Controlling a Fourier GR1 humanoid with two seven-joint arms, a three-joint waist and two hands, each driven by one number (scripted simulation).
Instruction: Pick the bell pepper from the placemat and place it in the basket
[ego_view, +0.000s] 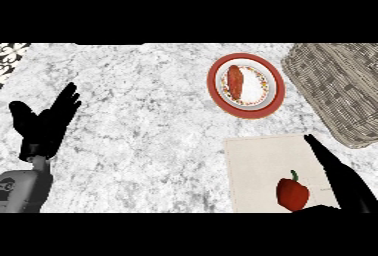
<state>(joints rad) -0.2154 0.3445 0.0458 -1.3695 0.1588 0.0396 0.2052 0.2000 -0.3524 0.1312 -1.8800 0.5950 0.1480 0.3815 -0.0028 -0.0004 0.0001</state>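
A red bell pepper (292, 193) with a green stem lies on the pale placemat (258, 165) at the lower right. My right hand (341, 179) comes in from the lower right corner, its fingers straight and pointing up along the pepper's right side, close beside it. The thumb side shows just below the pepper. The woven grey basket (341, 87) stands at the upper right, beyond the placemat. My left hand (46, 124) rests open at the left edge, fingers up.
A red-rimmed plate (275, 95) carrying a reddish piece of food (236, 80) sits between the placemat and the counter's far edge, just left of the basket. The marble counter (148, 125) spreads across the middle.
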